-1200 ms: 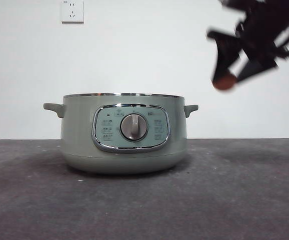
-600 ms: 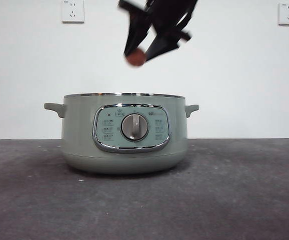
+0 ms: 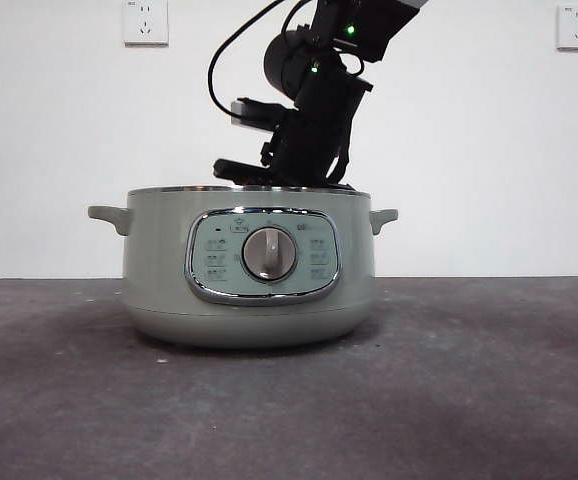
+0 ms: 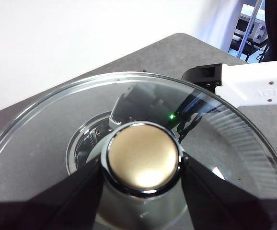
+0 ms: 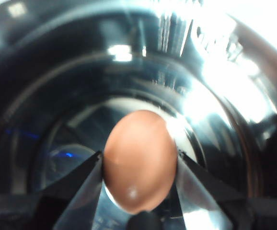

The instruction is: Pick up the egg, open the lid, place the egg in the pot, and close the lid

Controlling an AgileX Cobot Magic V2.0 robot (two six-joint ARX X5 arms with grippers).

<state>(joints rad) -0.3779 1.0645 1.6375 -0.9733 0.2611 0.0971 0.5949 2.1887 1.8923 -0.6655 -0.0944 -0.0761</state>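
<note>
Your right gripper (image 5: 139, 179) is clamped on the egg (image 5: 139, 160), down inside the pot (image 3: 249, 270), egg's long axis running along the jaws toward the pot floor. Left gripper (image 4: 141, 165) grips the lid (image 4: 57, 124) by its knob, clear of the pot. Release looks close.

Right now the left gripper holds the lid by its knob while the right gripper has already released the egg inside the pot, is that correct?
Not quite: the right wrist view shows the right gripper clamping the egg inside the pot. The left gripper does hold the lid by its knob.
</note>
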